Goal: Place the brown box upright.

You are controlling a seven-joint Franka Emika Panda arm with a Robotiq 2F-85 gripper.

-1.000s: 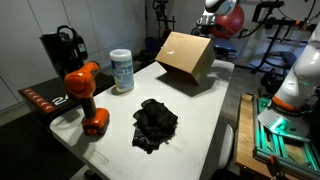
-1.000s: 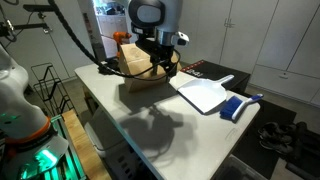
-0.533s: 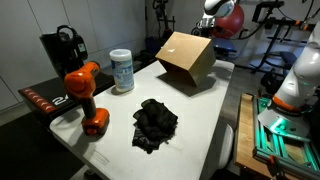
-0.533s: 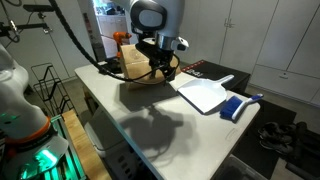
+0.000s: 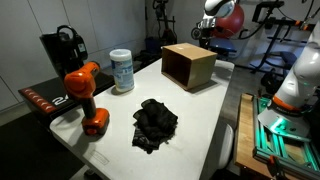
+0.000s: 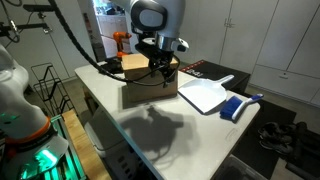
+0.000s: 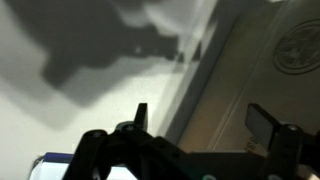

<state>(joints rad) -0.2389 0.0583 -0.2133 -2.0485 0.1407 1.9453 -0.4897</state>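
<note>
Box: the brown box (image 5: 198,70) sits flat on the white bench (image 5: 215,120), none of its edges lifted. Its top face is closed and level.
Box opening: the darker side faces sideways, toward the white canister (image 5: 122,71), in an exterior view.
Box position: far end of the bench, well apart from the black cloth (image 5: 155,124) that lies nearer the camera.
Gripper: your gripper (image 6: 160,72) hangs at the box's (image 6: 145,92) upper edge, on the side toward the white dustpan (image 6: 203,97). You cannot tell from this angle whether it touches the cardboard.
Jaws: in the wrist view the gripper (image 7: 200,125) shows two fingers (image 7: 140,116) spread apart, with the pale bench surface, shadow and part of a tan surface visible between them. The jaws are parted and grip nothing.
Wrist view, other: a tan surface with a round stamp (image 7: 296,46) fills the right side. You cannot tell what it belongs to.
Arm: the arm (image 6: 152,15) comes down from above the box.
Near the canister: an orange drill (image 5: 84,95) stands at the bench corner, with a black appliance (image 5: 62,50) behind it.
Beside the dustpan: a blue brush (image 6: 238,106) lies at its outer end, near the bench edge.
</note>
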